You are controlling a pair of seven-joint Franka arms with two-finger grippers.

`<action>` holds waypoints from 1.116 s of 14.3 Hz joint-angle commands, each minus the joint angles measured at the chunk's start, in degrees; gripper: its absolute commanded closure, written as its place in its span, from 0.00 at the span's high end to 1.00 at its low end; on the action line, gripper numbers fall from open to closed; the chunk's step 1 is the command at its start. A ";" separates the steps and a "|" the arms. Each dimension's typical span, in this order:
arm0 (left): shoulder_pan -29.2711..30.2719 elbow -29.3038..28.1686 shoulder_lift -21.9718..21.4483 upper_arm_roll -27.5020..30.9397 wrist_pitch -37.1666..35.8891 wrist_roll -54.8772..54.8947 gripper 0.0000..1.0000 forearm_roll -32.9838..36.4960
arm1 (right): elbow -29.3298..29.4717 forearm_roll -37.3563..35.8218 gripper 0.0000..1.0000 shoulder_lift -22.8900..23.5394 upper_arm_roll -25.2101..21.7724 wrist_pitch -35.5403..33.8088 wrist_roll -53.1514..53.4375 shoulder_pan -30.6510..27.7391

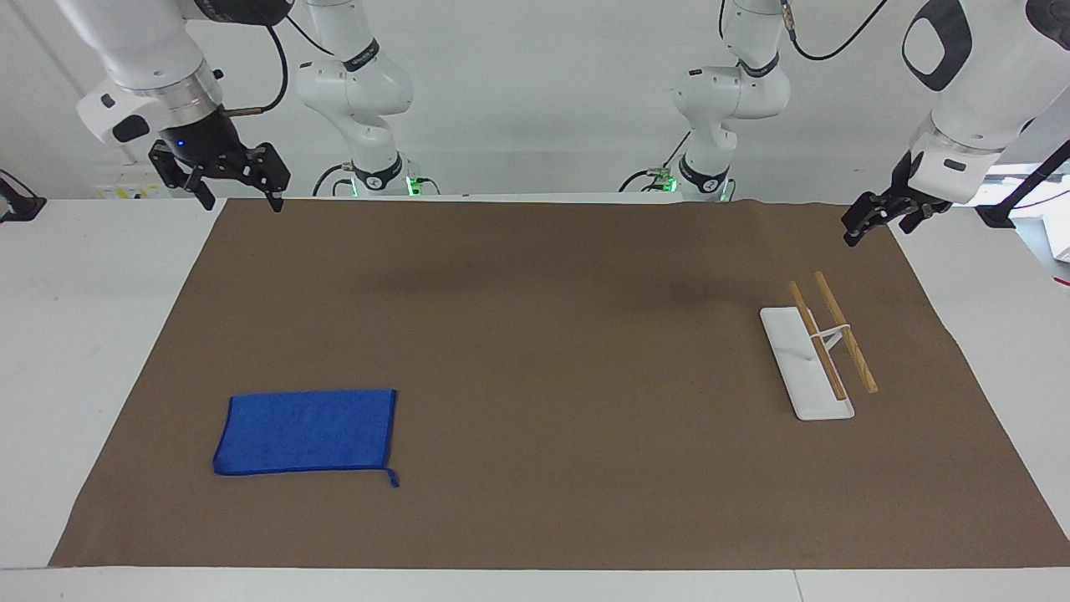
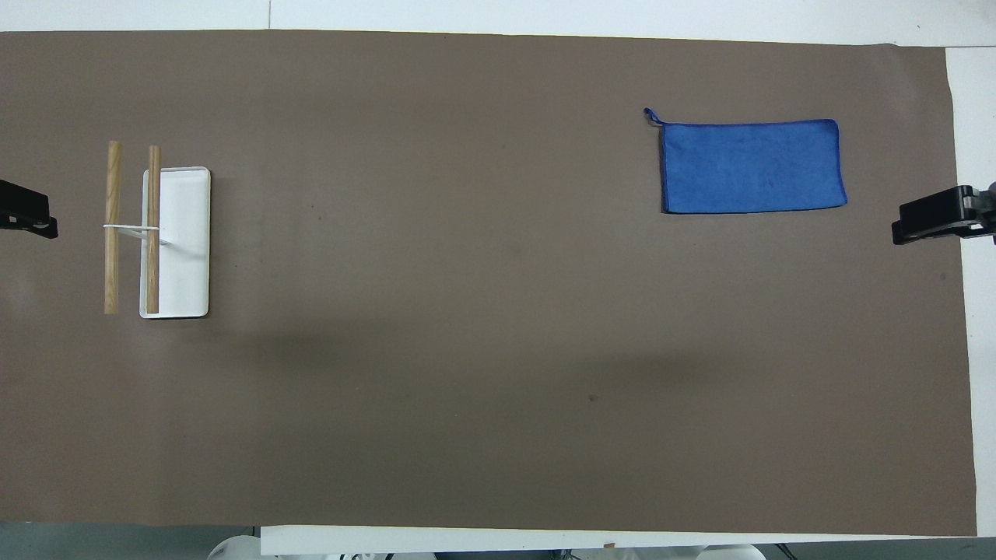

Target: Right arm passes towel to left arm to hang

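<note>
Mat (image 1: 535, 351) of brown paper covers most of the white table (image 1: 92, 334), leaving bare white margins at both ends and along the edge farthest from the robots. The broad middle of the mat lies open, with nothing between the 2 objects on it.

Counts: 1 towel, 1 rack, 2 arms, 2 grippers.

Towel (image 1: 306, 432), bright blue and rectangular, lies flat on the mat toward the right arm's end of the table, in the half farther from the robots; its loop tail points out from the corner facing the middle of the table. Nothing touches it.

Rack (image 1: 823, 351) stands toward the left arm's end, well apart from the towel: a white tray base (image 2: 187, 241) carrying 2 wooden rails on a white bracket. The base holds nothing else, and both rails are bare.

Right gripper (image 1: 238, 194) hangs by the mat's edge at its own end, about midway along it, prongs spread wide and holding nothing.

Left gripper (image 1: 873, 219) hangs by the mat's edge at its own end, about midway along it, fingers parted and holding nothing.
</note>
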 commanded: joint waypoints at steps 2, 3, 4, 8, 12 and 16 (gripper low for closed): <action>0.29 0.39 0.06 0.01 -1.10 0.44 1.00 -0.72 | -0.59 0.98 1.00 -0.40 0.23 1.04 -0.18 -0.64; 0.29 0.39 0.06 0.01 -1.10 0.44 1.00 -0.72 | -0.59 0.98 1.00 -0.40 0.23 1.04 -0.18 -0.55; 0.29 0.39 0.06 0.01 -1.10 0.44 1.00 -0.72 | -0.68 0.98 1.00 -0.40 0.23 1.04 -0.09 -0.46; 0.29 0.39 0.06 0.01 -1.19 0.44 1.00 -0.72 | -0.59 0.98 1.00 -0.40 0.32 0.87 0.17 -0.63; 0.29 0.39 0.06 0.01 -1.10 0.44 1.00 -0.72 | -1.90 0.90 1.00 -0.67 0.40 1.04 -1.31 -0.55; 0.29 0.39 0.06 0.01 -1.19 0.44 1.00 -0.72 | -2.18 0.81 1.00 4.76 0.32 10.69 -2.20 -0.46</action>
